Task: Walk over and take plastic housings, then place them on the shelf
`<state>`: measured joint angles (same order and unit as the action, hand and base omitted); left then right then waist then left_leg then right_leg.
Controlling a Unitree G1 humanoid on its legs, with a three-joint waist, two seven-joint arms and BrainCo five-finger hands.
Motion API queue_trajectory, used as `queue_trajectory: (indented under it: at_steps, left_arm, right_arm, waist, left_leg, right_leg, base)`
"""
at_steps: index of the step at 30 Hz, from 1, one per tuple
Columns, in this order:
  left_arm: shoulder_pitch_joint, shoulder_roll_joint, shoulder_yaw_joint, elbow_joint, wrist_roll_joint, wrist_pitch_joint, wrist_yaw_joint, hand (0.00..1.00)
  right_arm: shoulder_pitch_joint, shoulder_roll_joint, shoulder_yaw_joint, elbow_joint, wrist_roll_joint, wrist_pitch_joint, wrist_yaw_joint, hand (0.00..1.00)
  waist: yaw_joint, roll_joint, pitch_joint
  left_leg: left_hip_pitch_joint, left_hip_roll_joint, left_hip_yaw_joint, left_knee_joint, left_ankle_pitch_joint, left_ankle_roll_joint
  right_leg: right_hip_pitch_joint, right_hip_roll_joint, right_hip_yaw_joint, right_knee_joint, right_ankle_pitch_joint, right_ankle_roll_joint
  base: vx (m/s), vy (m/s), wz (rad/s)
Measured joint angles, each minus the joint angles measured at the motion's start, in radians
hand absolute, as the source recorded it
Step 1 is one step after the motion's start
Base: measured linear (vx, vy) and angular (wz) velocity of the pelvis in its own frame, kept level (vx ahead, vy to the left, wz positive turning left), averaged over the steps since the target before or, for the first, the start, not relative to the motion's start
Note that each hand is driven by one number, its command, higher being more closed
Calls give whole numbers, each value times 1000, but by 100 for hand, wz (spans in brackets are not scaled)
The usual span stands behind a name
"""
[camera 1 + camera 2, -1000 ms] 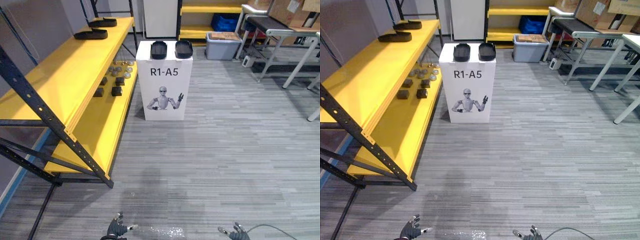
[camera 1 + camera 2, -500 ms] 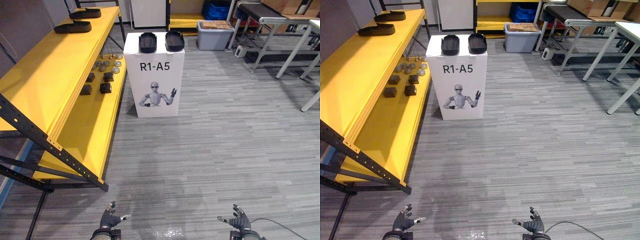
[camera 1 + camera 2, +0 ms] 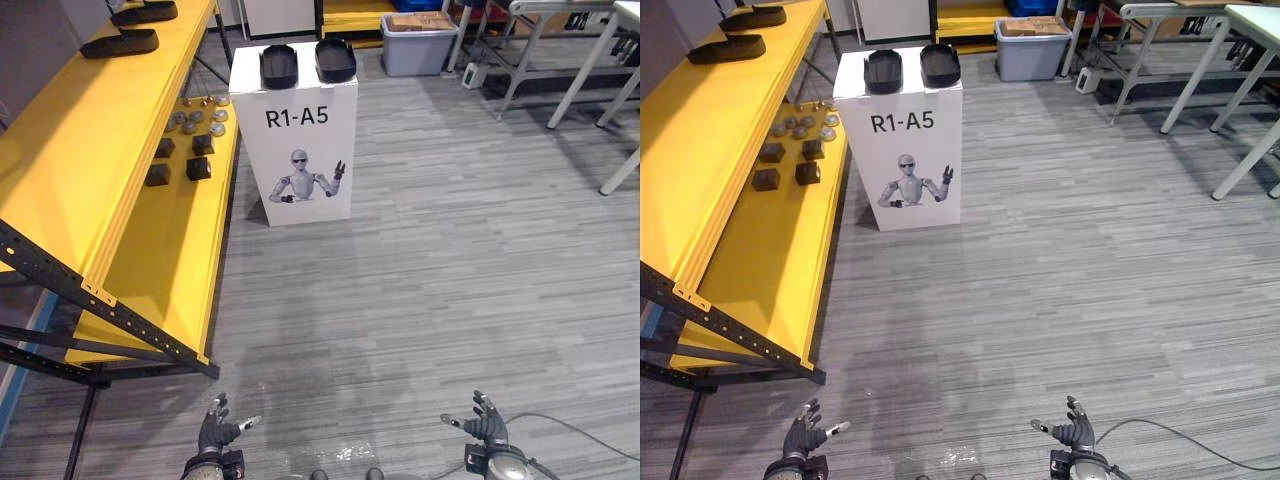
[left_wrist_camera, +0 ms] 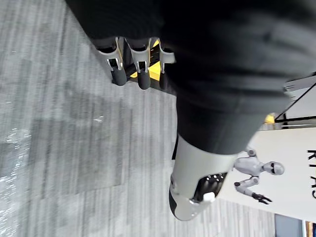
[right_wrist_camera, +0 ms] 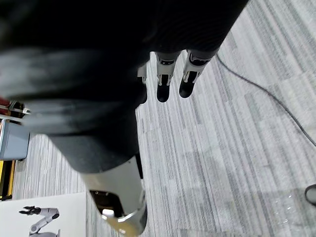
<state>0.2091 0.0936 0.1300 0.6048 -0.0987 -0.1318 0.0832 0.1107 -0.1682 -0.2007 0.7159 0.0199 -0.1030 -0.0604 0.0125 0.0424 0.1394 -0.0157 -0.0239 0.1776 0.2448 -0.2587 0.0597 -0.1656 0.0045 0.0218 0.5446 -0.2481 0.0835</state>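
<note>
Two black plastic housings, one [image 3: 279,66] beside the other [image 3: 335,60], lie on top of a white box [image 3: 305,150] with a robot picture, far ahead on the floor. The yellow shelf [image 3: 80,140] runs along the left; two more black housings [image 3: 120,43] rest on its upper board. My left hand [image 3: 214,434] hangs low at the bottom left, fingers [image 4: 118,75] relaxed and holding nothing. My right hand [image 3: 485,428] hangs at the bottom right, fingers [image 5: 163,90] straight, also bare. Both hands are far from the box.
Small dark blocks [image 3: 180,160] and round metal parts [image 3: 200,108] lie on the shelf's lower board. A grey bin [image 3: 418,42] stands behind the box. White table legs [image 3: 585,70] stand at the right. Grey plank floor [image 3: 450,260] stretches between me and the box.
The whole picture has shifted: the camera has moved forward and the box and shelf sit nearer and higher in view. Both hands have come further up into view and stay relaxed.
</note>
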Motion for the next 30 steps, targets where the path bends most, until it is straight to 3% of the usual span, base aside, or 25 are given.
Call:
queue_trajectory:
  at_steps: [1,3,5,7,8,9,10,11,12,14,15,16,19,20,23,24,25,26,27,28,30]
  left_arm:
    - [-11,5,-4,0,-1,1,1,0]
    - [-7,5,-11,0,-14,5,5,0]
    - [-12,7,-17,0,-26,9,10,0]
    - [-33,4,-19,0,-38,9,20,0]
    - [-45,6,-19,1,-38,8,25,0]
    - [-51,12,-22,4,-38,7,26,0]
    - [-60,0,-22,14,-36,8,27,0]
    - [-70,0,-21,14,-36,7,27,0]
    - [-78,-9,-21,15,-36,7,29,0]
    - [-79,-37,-21,14,-36,7,29,0]
    - [-66,-54,-21,0,-36,6,28,0]
    - [-59,-61,-22,-13,-37,4,23,0]
    - [-48,-65,-22,-50,-38,4,23,0]
    - [-46,-66,-22,-51,-38,4,23,0]
    - [-26,-69,-41,-46,-38,6,23,0]
    - [-14,-80,-41,-44,-37,6,22,0]
    - [-9,-81,-40,-41,-37,7,22,0]
    - [-10,-73,-38,-26,-37,8,23,0]
    - [-11,-69,-38,-22,-37,9,24,0]
    - [-21,-71,-37,-15,-36,11,26,0]
    - [-29,-75,-52,1,-35,13,22,0]
  right_arm:
    - [2,4,16,0,2,3,0,0]
    - [2,9,27,-2,4,3,0,0]
    - [-2,8,28,-3,5,3,0,0]
    - [-15,-1,29,-3,5,4,0,0]
    - [-24,-9,41,-4,5,3,-3,0]
    - [-18,-18,53,-8,5,3,-7,0]
    - [-18,-32,60,-9,5,5,-12,0]
    - [-35,-28,62,-27,5,5,-17,0]
    - [-38,-29,64,-44,5,4,-19,0]
    - [-26,-26,68,-66,7,4,-20,0]
    - [-9,-17,87,-88,14,3,-23,0]
    - [10,4,94,-118,34,1,-28,0]
    - [6,41,100,-161,58,-6,-39,0]
    - [1,49,102,-153,70,-6,-39,0]
    - [5,55,87,-130,70,-5,-39,0]
    - [-4,52,62,-107,71,-6,-40,0]
    - [-12,49,48,-89,70,-5,-42,0]
    - [-19,51,44,-61,70,-2,-45,0]
    - [-17,54,44,-59,70,0,-45,0]
    - [-12,52,43,-55,69,0,-45,0]
    - [-17,51,38,-26,66,4,-44,0]
  waist:
    - [-10,-2,8]
    - [-13,-4,19]
    - [-25,-6,27]
    - [-41,11,45]
    - [-48,19,49]
    - [-55,14,47]
    - [-55,40,39]
    - [-55,42,35]
    - [-57,42,38]
    - [-57,41,51]
    - [-48,31,57]
    - [-37,28,60]
    - [-2,15,67]
    - [11,17,68]
    - [27,0,79]
    - [32,2,78]
    - [33,8,75]
    - [49,0,69]
    - [54,-17,65]
    - [48,-38,60]
    - [49,-42,61]
  left_leg:
    - [17,-8,-19,14,-20,10]
    - [48,-12,-31,28,-54,9]
    - [89,-7,-56,20,-72,11]
    - [141,28,-79,-10,-82,-7]
    - [169,50,-93,-31,-86,-35]
    - [187,59,-106,-33,-100,-62]
    - [199,92,-120,-14,-111,-83]
    - [165,106,-120,52,-74,-141]
    - [132,105,-121,133,-27,-149]
    - [62,111,-118,373,115,-114]
    - [-2,148,-105,583,162,-111]
    - [-65,199,-60,742,142,-108]
    - [-237,260,21,824,102,-94]
    - [-308,260,35,773,80,-100]
    - [-348,162,52,412,72,-109]
    - [-343,114,40,179,118,-112]
    - [-345,97,25,50,182,-102]
    - [-326,70,10,32,295,-79]
    - [-330,52,8,42,302,-63]
    - [-348,25,14,88,253,-27]
    - [-298,4,24,116,181,-11]
  right_leg:
    - [-78,-18,-29,167,-17,-3]
    - [-145,-40,-58,251,-22,0]
    - [-198,-51,-87,213,-22,-1]
    - [-247,-38,-120,94,-11,-12]
    - [-271,-17,-133,-28,35,-44]
    - [-271,-14,-145,-115,177,-75]
    - [-265,4,-173,-99,219,-126]
    - [-256,14,-174,-102,187,-149]
    - [-234,14,-174,-115,175,-153]
    - [-114,15,-173,-189,158,-161]
    - [-1,24,-169,-263,157,-162]
    - [102,32,-164,-320,148,-176]
    - [233,37,-128,-429,131,-186]
    - [269,37,-114,-462,124,-179]
    - [354,-6,-104,-486,78,-156]
    - [378,-19,-89,-499,55,-136]
    - [390,-19,-79,-511,37,-125]
    - [411,-37,-54,-514,10,-114]
    - [409,-55,-49,-506,-6,-116]
    - [388,-87,-37,-441,-32,-99]
    - [308,-111,-15,-172,-39,-76]
  base:
    - [193,91,27]
    - [205,36,23]
    - [429,-22,35]
    - [466,-60,46]
    - [439,-83,43]
    - [734,-172,41]
    - [760,-192,22]
    - [774,-229,8]
    - [622,-196,4]
    - [602,-176,11]
    - [553,-137,5]
    - [526,-131,-4]
    - [460,-61,-28]
    - [483,21,-25]
    - [371,81,-15]
    - [376,141,-29]
    - [587,250,-50]
    - [503,224,-45]
    - [617,242,-32]
    - [512,186,-2]
    - [570,210,-3]
